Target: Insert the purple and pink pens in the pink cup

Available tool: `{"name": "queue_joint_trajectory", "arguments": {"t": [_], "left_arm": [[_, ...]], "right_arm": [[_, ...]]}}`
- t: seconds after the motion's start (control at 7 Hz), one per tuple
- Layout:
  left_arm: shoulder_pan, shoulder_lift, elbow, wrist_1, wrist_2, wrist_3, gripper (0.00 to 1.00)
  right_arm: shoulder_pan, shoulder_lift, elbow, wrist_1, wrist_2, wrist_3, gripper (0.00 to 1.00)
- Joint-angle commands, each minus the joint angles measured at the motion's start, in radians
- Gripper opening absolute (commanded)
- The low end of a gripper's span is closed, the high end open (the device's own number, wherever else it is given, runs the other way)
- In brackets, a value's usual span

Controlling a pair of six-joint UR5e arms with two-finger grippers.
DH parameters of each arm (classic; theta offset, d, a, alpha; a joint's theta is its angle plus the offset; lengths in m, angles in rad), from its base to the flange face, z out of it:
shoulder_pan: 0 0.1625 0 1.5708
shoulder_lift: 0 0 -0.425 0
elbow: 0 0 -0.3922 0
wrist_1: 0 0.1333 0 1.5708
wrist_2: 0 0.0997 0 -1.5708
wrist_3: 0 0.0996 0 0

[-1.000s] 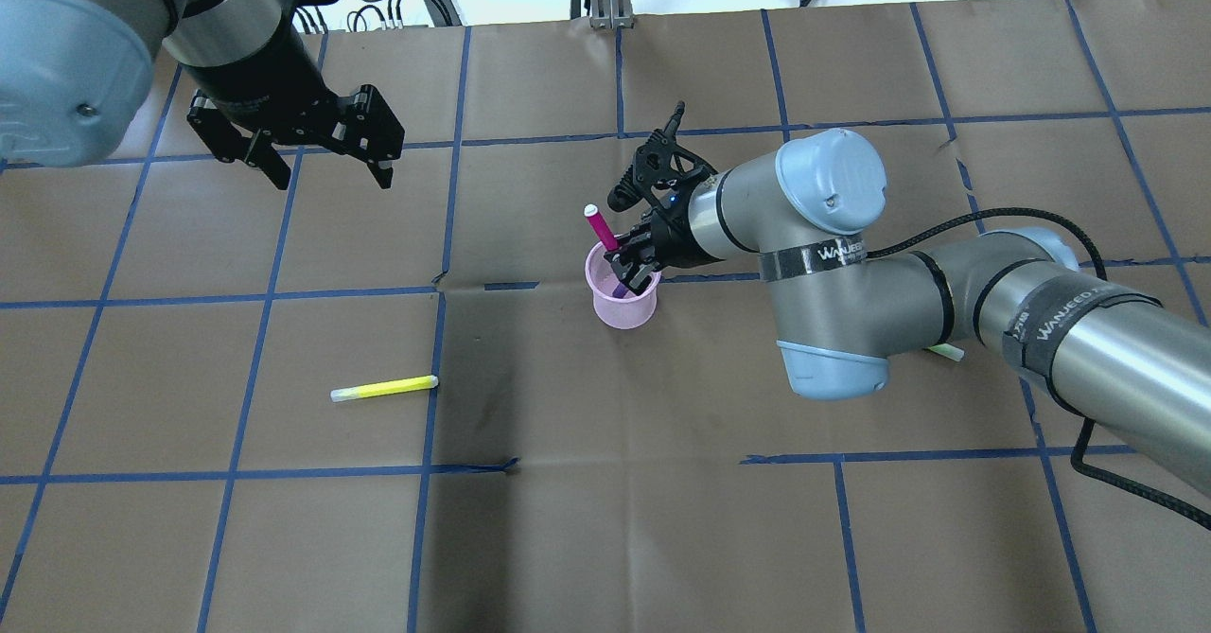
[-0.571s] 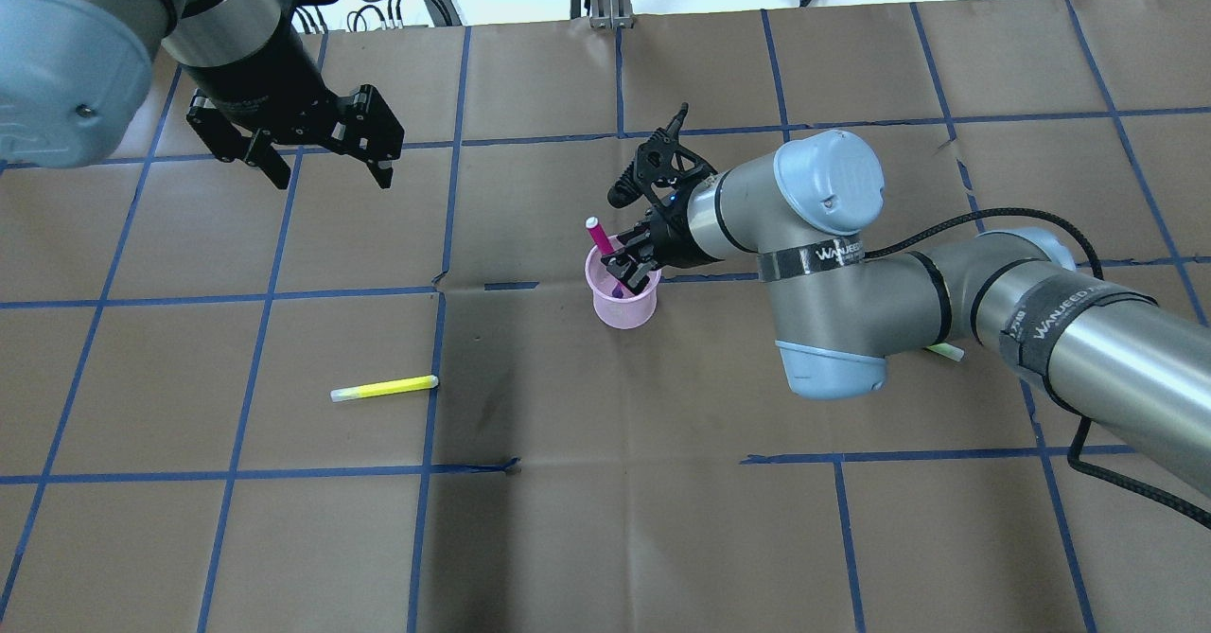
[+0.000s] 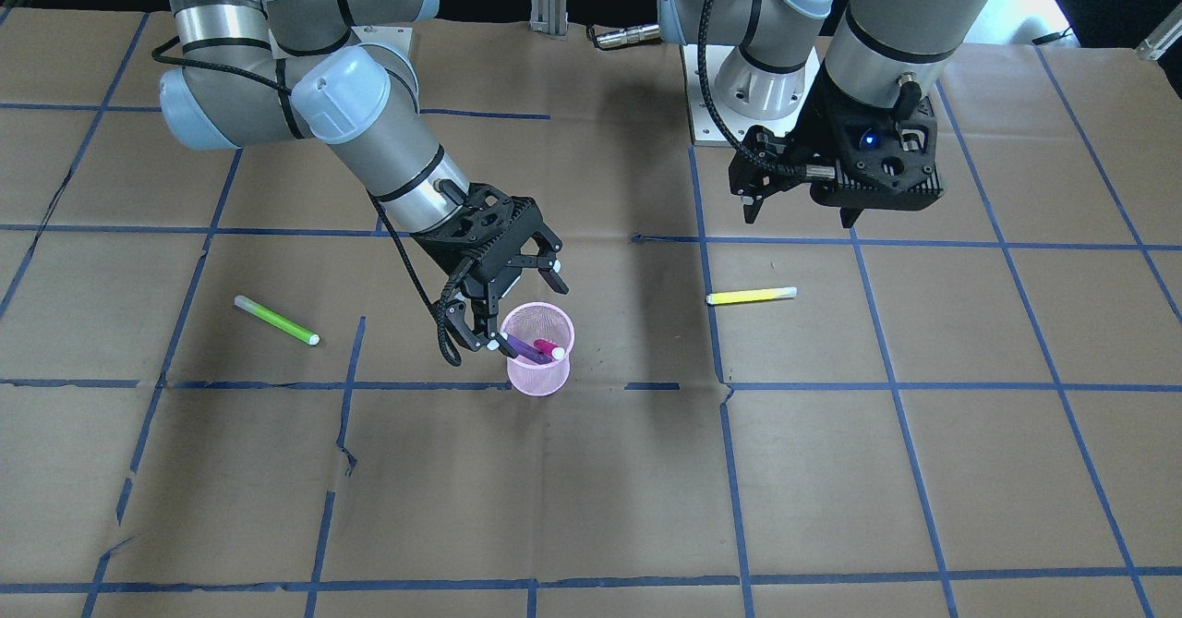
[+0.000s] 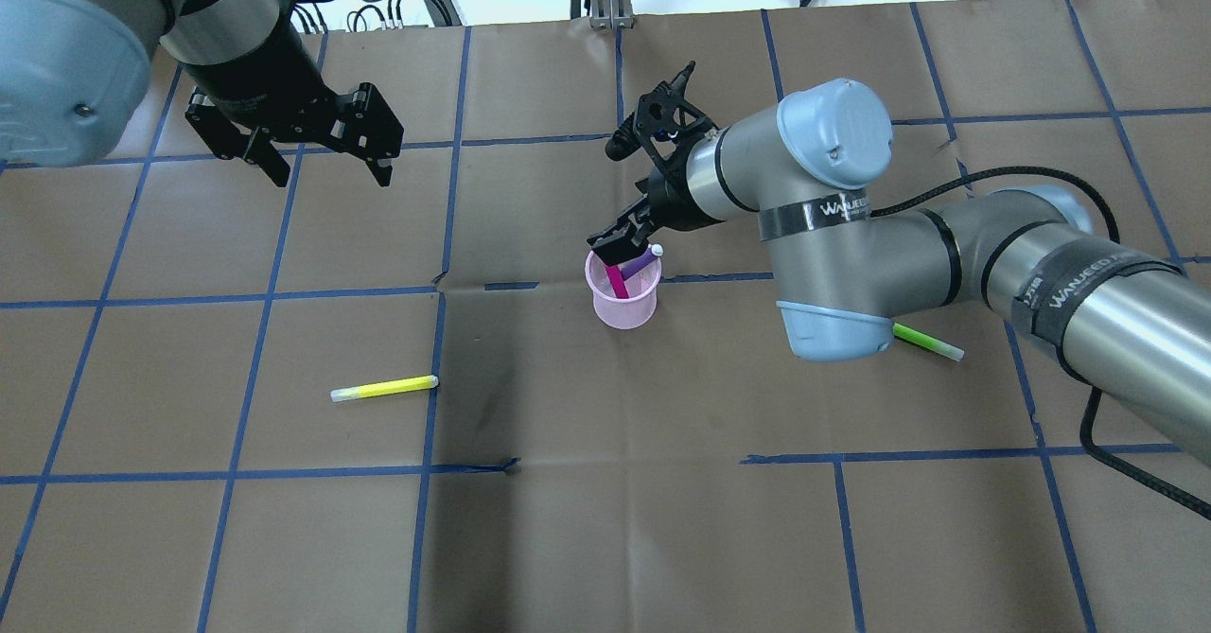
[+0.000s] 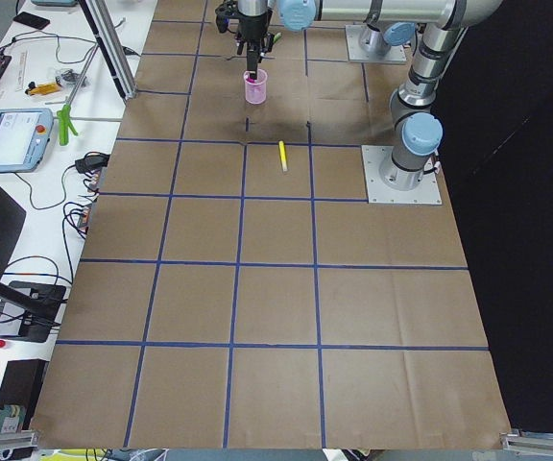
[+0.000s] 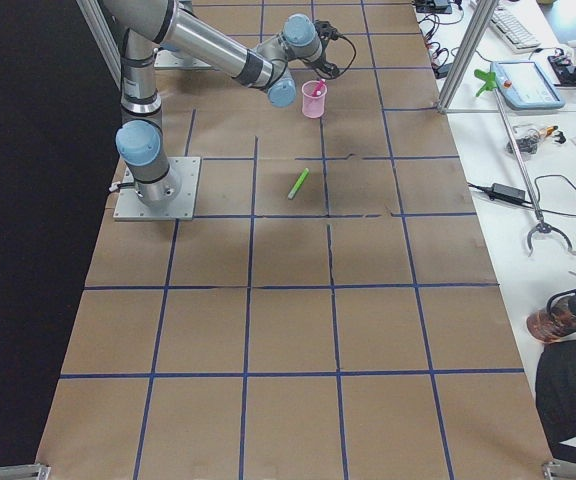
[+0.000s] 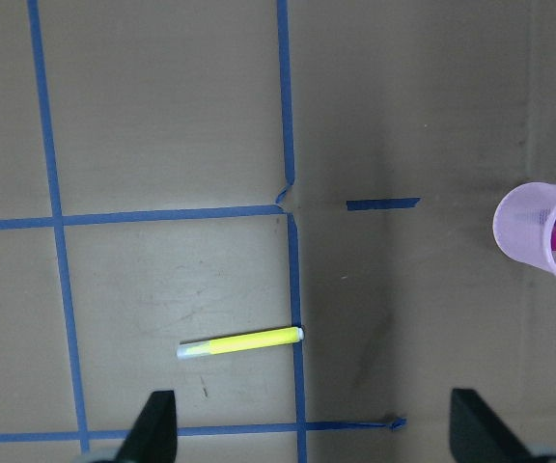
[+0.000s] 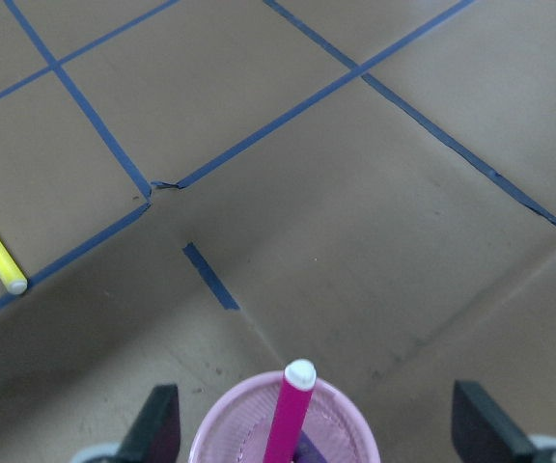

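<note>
The pink cup (image 4: 624, 311) stands upright near the table's middle; it also shows in the front view (image 3: 537, 378). The pink pen (image 4: 617, 279) and the purple pen (image 4: 642, 257) both lean inside it. My right gripper (image 4: 620, 238) hovers just above the cup's rim, open and empty. In the right wrist view the pink pen (image 8: 292, 410) sticks up from the cup (image 8: 230, 424) between the spread fingers. My left gripper (image 4: 331, 174) is open and empty, high over the far left. Its wrist view shows the cup (image 7: 534, 241) at the right edge.
A yellow pen (image 4: 384, 388) lies on the brown paper to the left of the cup. A green pen (image 4: 927, 342) lies to the right, partly under my right arm. Blue tape lines grid the table.
My right gripper lowered the pink pen into the cup, opened and let it go, then rose and drew back a little. The left arm has not moved.
</note>
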Motion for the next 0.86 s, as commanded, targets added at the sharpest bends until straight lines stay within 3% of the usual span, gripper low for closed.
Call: {"name": "queue_joint_trajectory", "arguments": {"t": [0.0,0.43,0.71], "left_arm": [[0.000,-0.001,0.000,0.002,-0.001,0.002,0.98],[0.000,-0.001,0.000,0.002,0.000,0.002,0.98],[0.000,-0.001,-0.002,0.002,0.000,0.002,0.98]], "right_arm": [[-0.023,-0.059,-0.165,0.393,-0.046,0.029,1.00],[-0.138,-0.067,-0.354,0.812,-0.220,0.276,1.00],[-0.195,-0.089,-0.463,1.111,-0.293,0.557,1.00]]}}
